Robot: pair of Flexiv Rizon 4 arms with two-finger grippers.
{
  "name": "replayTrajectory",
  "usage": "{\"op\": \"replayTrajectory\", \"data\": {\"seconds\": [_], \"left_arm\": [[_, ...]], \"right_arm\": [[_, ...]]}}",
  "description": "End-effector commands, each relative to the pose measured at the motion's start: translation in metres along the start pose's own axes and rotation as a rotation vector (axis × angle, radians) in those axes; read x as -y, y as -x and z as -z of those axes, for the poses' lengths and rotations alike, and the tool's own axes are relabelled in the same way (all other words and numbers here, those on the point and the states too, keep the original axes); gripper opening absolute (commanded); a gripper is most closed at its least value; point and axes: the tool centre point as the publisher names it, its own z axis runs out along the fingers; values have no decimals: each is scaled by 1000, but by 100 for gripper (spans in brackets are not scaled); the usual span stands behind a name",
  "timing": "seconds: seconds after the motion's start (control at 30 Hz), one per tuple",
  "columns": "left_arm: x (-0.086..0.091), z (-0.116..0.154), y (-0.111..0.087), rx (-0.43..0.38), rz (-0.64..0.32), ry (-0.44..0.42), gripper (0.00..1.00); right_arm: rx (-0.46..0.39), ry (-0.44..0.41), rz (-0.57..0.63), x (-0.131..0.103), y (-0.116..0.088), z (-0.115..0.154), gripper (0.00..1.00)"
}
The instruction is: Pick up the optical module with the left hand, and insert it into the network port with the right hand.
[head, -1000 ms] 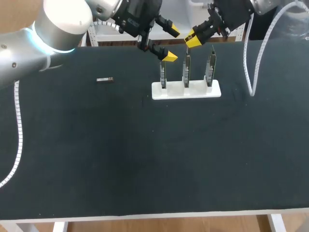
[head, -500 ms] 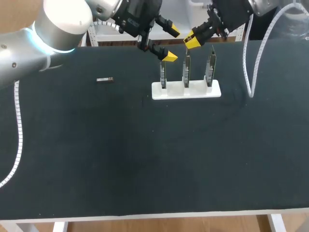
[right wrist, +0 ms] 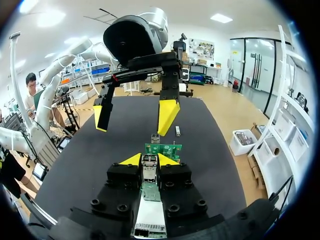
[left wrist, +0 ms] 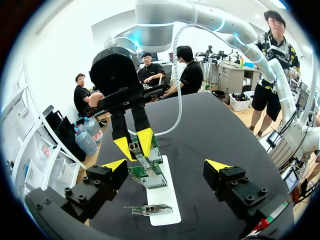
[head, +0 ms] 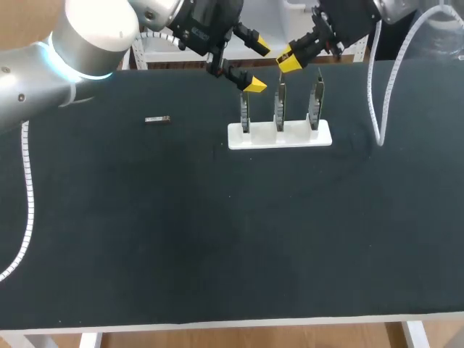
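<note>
Your left end effector [head: 259, 67]: released, yellow tips spread wide, in the upper middle of the head frame, just above the leftmost board [head: 245, 114]
Your right end effector [head: 287, 61]: clenched on the optical module [right wrist: 149, 168], upper middle of the frame, just right of the left one, over the middle board [head: 280, 106]
Optical module: pinched between the right fingers, at the network port [left wrist: 142, 161] on top of the middle board; you cannot tell whether it is seated
Stand [head: 279, 136]: white, upper middle of the frame, three boards upright in a row
Small metal piece [head: 157, 119]: flat on the desk [head: 181, 232], upper left, well apart from the stand and both end effectors
</note>
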Motion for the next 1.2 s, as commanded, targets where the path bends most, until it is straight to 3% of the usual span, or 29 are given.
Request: {"op": "replayTrajectory", "data": {"seconds": [0.03,0.63,1.2], "left_arm": [[0,0,0,-2,-1,0,100],[0,0,0,-2,-1,0,100],[0,0,0,-2,-1,0,100]], "right_arm": [[-1,6,-4,4,-6,-3,0],[-31,4,-5,1,-12,-9,0],[-9,-21,50,-2,5,2,0]]}}
